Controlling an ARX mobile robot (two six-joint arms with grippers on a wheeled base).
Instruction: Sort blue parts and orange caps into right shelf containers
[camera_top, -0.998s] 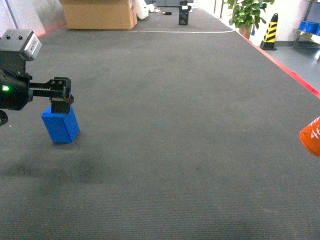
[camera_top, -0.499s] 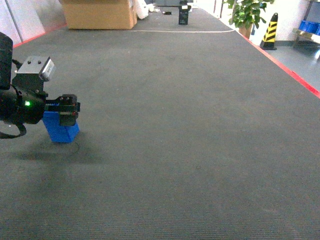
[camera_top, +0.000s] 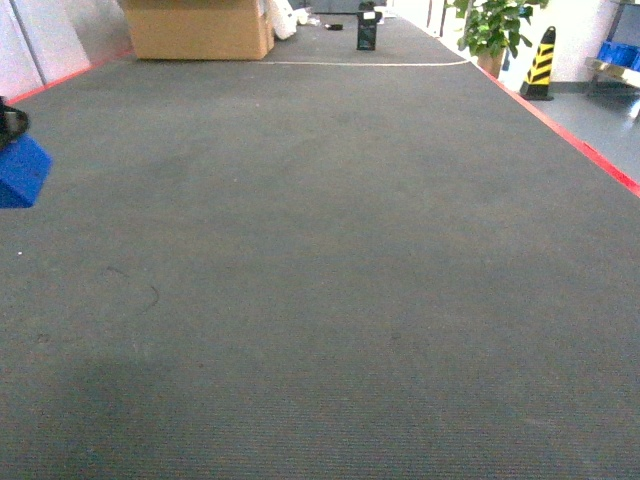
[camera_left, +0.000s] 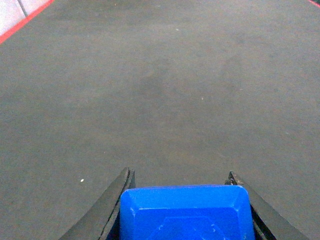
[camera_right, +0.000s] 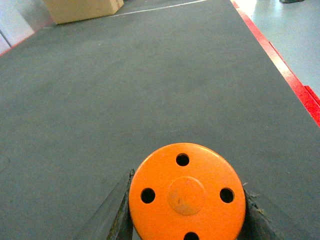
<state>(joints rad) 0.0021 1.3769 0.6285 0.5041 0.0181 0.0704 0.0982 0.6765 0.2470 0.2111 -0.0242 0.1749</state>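
Blue part sits at the far left edge of the head view, above dark grey carpet, pinched between the left gripper's black fingers. Farther right, the right gripper's fingers clamp an orange cap, its flat holed top facing the wrist camera.

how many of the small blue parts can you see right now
1. The blue part sits between the left gripper's fingers; the head view shows the same one at its far left edge. No others show on the gray carpet, though some may lie outside the views.
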